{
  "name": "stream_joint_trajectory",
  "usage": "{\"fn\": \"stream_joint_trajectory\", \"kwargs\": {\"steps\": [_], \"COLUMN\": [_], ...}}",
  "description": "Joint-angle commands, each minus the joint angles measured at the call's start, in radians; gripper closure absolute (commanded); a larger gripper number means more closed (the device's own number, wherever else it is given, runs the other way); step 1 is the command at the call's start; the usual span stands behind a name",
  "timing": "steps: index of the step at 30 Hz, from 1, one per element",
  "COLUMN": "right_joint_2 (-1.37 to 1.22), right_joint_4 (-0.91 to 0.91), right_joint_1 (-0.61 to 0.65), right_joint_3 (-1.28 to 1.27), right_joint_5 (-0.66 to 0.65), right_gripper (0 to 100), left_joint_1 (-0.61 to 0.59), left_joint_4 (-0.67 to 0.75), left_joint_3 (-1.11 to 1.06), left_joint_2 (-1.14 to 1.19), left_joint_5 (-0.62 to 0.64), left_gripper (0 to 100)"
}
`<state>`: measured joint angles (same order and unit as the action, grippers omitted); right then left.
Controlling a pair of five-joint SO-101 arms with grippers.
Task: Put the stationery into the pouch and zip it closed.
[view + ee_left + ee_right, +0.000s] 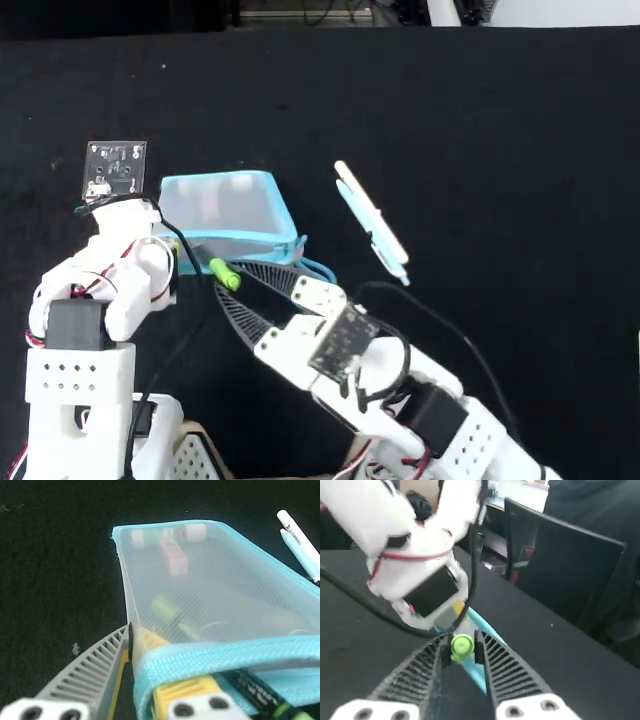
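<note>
pouch (225,205) has its rim pinched tight in the left gripper (142,665); the right gripper (461,652) clamps a green marker (224,273) at that rim; two pens (372,222) lie near the pouch.

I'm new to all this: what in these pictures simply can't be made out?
- Contents of the translucent mesh pouch with turquoise trim: in the left wrist view, the mesh blurs them into coloured smudges.
- Green-capped marker: in the right wrist view, its barrel is hidden behind its own cap and the right gripper's dark ribbed fingers.
- White pen and pale blue pen: in the left wrist view, both are cut off by the picture's edge.
</note>
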<state>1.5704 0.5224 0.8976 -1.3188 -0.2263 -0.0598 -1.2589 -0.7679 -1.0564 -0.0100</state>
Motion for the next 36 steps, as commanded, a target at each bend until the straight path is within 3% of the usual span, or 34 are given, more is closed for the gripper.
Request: {"fn": "stream_joint_trajectory", "kwargs": {"steps": [1, 5, 17, 21, 27, 36], "right_joint_2": [-0.033, -0.033, -0.016, 0.067, 0.16, 0.14], "right_joint_4": [0.034, 0.04, 0.04, 0.055, 0.269, 0.321], "right_joint_1": [0.038, 0.051, 0.023, -0.106, -0.304, -0.542], "right_joint_3": [0.077, 0.074, 0.088, 0.091, 0.229, 0.285], "right_joint_5": [-0.003, -0.003, -0.003, -0.003, -0.009, -0.003], "right_gripper": [89.0, 79.1, 79.1, 81.2, 94.2, 82.8], "left_joint_1": [0.002, 0.002, 0.002, 0.002, 0.002, 0.002], "left_joint_4": [0.002, 0.023, 0.023, 0.023, 0.023, 0.023], "left_joint_3": [0.013, 0.001, -0.001, -0.002, -0.001, -0.002], "left_joint_2": [-0.005, -0.005, -0.006, -0.008, -0.009, -0.008], "left_joint_5": [-0.006, -0.006, -0.006, -0.006, -0.006, -0.006], "left_gripper": [97, 97, 97, 97, 97, 97]}}
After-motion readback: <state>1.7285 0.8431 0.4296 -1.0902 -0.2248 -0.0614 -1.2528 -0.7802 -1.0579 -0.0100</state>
